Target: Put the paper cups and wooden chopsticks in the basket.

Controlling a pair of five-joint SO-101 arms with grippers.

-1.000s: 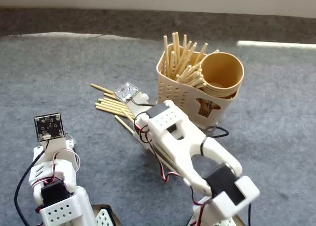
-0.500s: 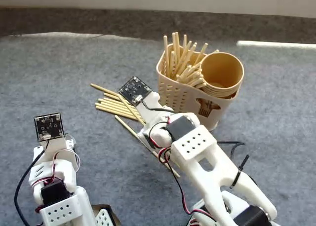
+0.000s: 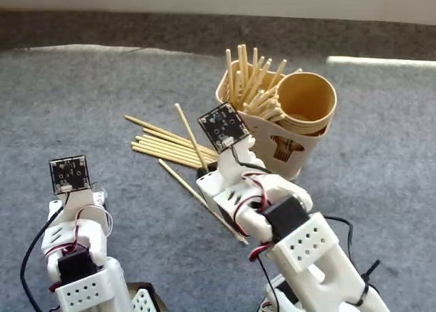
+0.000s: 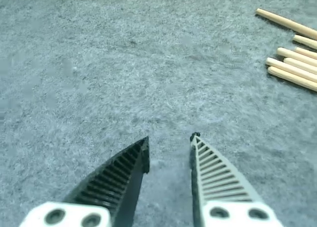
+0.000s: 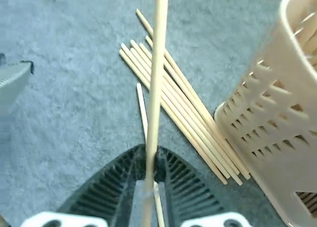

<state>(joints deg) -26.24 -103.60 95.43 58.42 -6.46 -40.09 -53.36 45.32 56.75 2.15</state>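
Note:
A cream slotted basket (image 3: pixel 262 131) holds several wooden chopsticks (image 3: pixel 248 77) and stacked paper cups (image 3: pixel 306 101). More chopsticks (image 3: pixel 160 145) lie on the grey carpet to the left of the basket, also in the right wrist view (image 5: pixel 183 113). My right gripper (image 5: pixel 151 162) is shut on one chopstick (image 5: pixel 157 73), which sticks up at a tilt (image 3: pixel 189 136) beside the basket (image 5: pixel 282 113). My left gripper (image 4: pixel 168 142) hovers open over bare carpet at the lower left, with chopstick ends (image 4: pixel 292 58) ahead of it.
One loose chopstick (image 3: pixel 197 197) lies diagonally on the carpet under the right arm. A tip of the left gripper (image 5: pixel 12 78) shows in the right wrist view. The carpet's dark edge (image 3: pixel 136 29) runs along the back.
My right gripper has risen from the pile, lifting one chopstick up on end. The left arm has stayed still.

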